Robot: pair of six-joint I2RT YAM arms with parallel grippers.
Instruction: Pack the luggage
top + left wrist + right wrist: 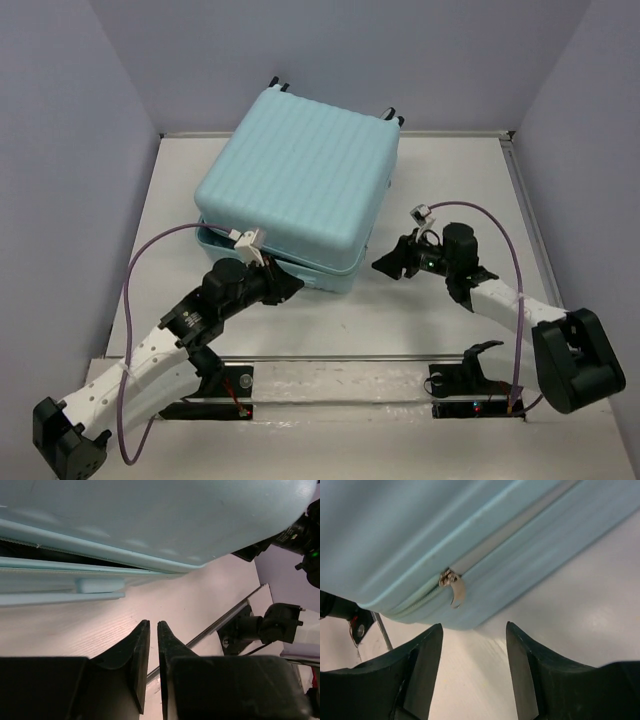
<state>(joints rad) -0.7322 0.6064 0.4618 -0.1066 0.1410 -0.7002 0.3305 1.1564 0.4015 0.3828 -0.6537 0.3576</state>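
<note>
The luggage is a large pale aqua ribbed suitcase lying flat on the table, lid down but slightly ajar along its front seam. A silver zipper pull hangs at its near right corner, with the zip closed to its right. My left gripper is shut and empty, just in front of the suitcase's front edge; in the left wrist view its tips point at the table below the seam. My right gripper is open and empty, close to the right corner; the right wrist view shows the pull just beyond its fingers.
The white table is bounded by grey-lilac walls at the back and sides. A metal rail runs along the near edge, with both arm bases on its near side. Small black wheels stick out at the suitcase's far side.
</note>
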